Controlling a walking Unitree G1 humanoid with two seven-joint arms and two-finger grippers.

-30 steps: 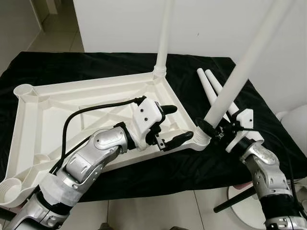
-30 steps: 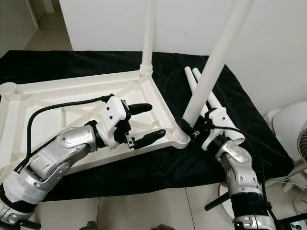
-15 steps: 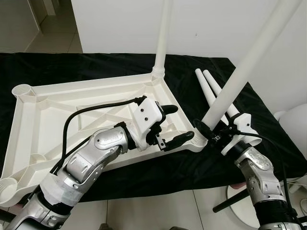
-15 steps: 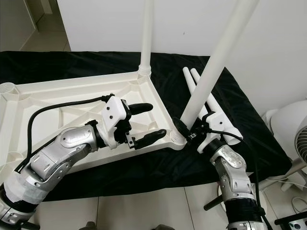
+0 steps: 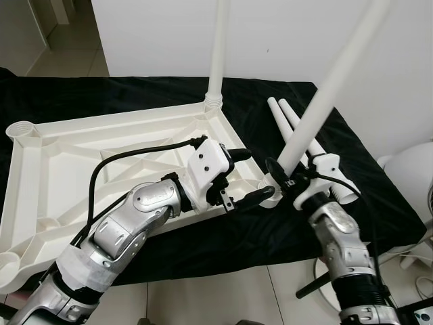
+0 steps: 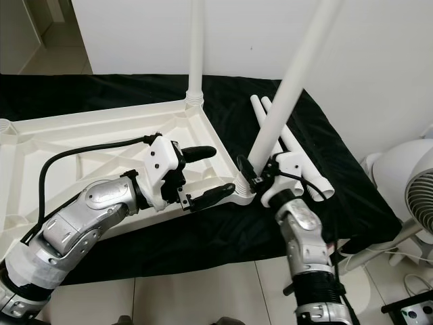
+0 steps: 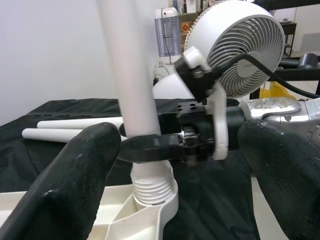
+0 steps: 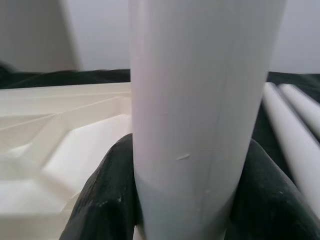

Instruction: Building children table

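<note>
The white table top [image 5: 101,122] lies upside down on a black cloth. One white leg [image 5: 218,47] stands upright in its far right corner. A second leg [image 5: 331,88] leans over the near right corner socket [image 7: 150,192], its base at the socket. My right gripper [image 5: 283,175] is shut on this leg just above the base, its fingers [image 8: 107,195] on both sides of the tube [image 8: 200,100]. My left gripper [image 5: 254,175] hovers open over the table top beside that corner, its fingers [image 7: 65,180] framing the leg [image 7: 127,65] without touching.
Two loose legs [image 5: 298,128] lie on the cloth [image 5: 135,91] right of the table top. A white fan [image 6: 406,183] stands on the floor at the right. Two open sockets [image 5: 21,128] mark the table top's left corners. A white wall is behind.
The view has shifted slightly. My right arm has swung its elbow inward while keeping hold of the tilted leg at the corner socket. The left gripper has stayed in place.
</note>
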